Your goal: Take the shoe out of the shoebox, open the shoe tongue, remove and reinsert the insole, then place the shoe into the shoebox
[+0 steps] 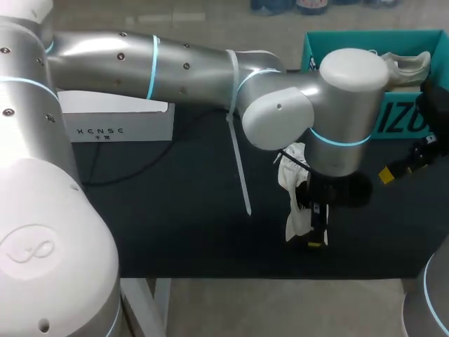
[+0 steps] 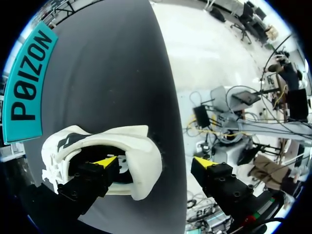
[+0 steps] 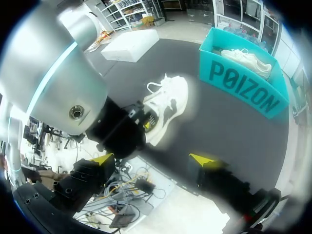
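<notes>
A white shoe [image 1: 293,191] lies on the black table near its front edge, seen close in the left wrist view [image 2: 139,161]. My left gripper [image 1: 316,237] stands over it, open: one fingertip [image 2: 105,162] is inside the shoe's opening, the other hangs outside past the heel, clear of the shoe. The teal shoebox [image 1: 407,119] stands at the back right with a second white shoe [image 1: 407,67] in it. My right gripper [image 3: 152,159] is open and empty, hovering to the right of the shoe [image 3: 168,105] and in front of the shoebox [image 3: 243,87].
A white box [image 1: 119,119] sits at the back left, with a black cable running from it across the mat. My left arm [image 1: 182,67] spans the table from the left. The table's front edge is close to the shoe.
</notes>
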Controlling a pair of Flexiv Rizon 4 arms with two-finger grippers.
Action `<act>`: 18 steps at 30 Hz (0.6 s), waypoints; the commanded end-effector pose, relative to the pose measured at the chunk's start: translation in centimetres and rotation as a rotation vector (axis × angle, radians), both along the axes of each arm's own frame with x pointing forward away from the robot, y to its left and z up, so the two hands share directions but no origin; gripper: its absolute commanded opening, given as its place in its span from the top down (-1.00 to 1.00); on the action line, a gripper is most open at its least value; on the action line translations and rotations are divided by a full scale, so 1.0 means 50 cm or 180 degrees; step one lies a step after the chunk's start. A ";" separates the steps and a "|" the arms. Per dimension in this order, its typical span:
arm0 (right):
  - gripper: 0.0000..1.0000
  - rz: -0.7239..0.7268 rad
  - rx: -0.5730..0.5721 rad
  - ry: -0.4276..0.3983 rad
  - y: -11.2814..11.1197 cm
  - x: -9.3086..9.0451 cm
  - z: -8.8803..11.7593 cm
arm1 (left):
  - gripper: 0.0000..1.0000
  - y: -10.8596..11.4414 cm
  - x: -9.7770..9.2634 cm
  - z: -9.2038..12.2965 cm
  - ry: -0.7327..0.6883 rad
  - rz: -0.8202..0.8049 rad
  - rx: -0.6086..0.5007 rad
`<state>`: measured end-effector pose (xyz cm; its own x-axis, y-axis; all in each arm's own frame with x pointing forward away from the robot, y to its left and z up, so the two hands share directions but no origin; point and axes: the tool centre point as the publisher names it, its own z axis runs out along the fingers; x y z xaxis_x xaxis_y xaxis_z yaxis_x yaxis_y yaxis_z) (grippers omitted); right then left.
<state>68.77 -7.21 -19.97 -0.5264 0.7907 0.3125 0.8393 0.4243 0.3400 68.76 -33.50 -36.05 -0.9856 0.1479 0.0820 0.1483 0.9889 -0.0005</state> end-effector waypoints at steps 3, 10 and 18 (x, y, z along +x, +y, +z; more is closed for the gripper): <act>-1.00 -0.0004 -0.0001 -0.0007 0.000 -0.002 -0.002 | -0.32 0.007 -0.001 0.001 -0.0010 -0.0003 0.0012; -1.00 -0.0004 -0.0001 -0.0007 0.000 -0.002 -0.002 | 0.28 0.009 -0.001 -0.004 0.0003 -0.0024 0.0028; -1.00 -0.0004 -0.0001 -0.0007 0.000 -0.002 -0.002 | 1.00 0.013 -0.002 -0.003 0.0019 -0.0048 0.0002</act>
<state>68.77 -7.21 -19.97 -0.5264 0.7908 0.3125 0.8393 0.4243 0.3400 68.64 -33.16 -36.29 -0.9830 0.1594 0.0907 0.1607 0.9870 0.0070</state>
